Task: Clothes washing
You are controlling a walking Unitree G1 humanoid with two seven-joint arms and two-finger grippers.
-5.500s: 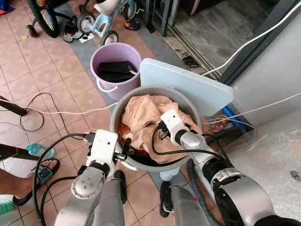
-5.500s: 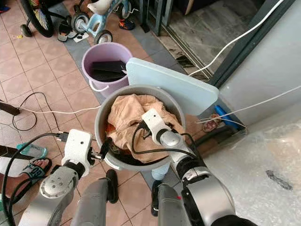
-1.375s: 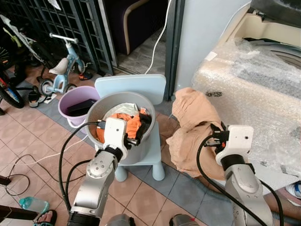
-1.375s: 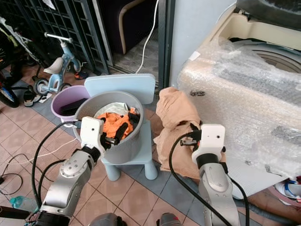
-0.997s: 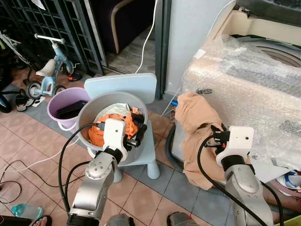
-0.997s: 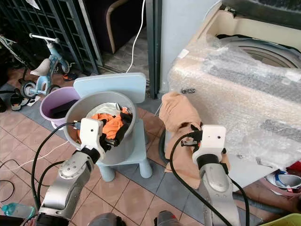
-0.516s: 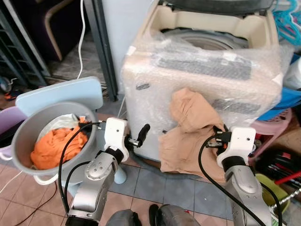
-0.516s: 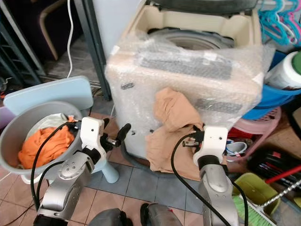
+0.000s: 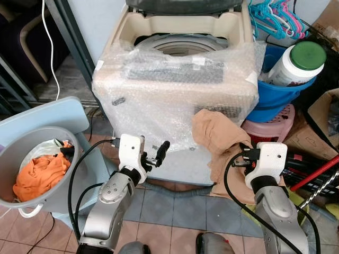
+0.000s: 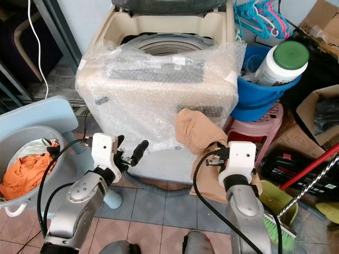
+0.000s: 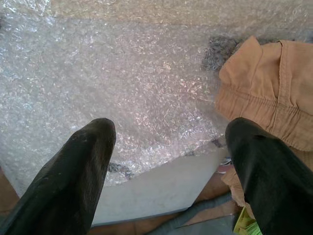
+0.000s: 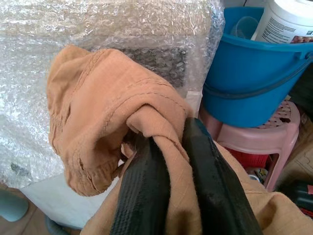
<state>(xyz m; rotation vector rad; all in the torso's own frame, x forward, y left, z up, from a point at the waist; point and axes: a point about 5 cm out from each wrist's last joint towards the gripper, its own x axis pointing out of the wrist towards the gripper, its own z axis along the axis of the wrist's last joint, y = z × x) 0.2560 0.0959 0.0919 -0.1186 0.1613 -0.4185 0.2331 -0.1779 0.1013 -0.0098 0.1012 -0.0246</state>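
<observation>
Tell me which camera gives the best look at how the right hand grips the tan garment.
The right wrist view: the right hand has both black fingers pinching a fold of the tan garment close up. The eye views show the garment draping past the white wrist block in front of the washing machine. The left wrist view catches one corner.

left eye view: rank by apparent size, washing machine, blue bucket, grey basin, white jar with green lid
1. washing machine, by far the largest.
2. grey basin, partly cut off at the frame edge.
3. blue bucket, partly hidden, so its place against the basin is unsure.
4. white jar, smallest.
</observation>
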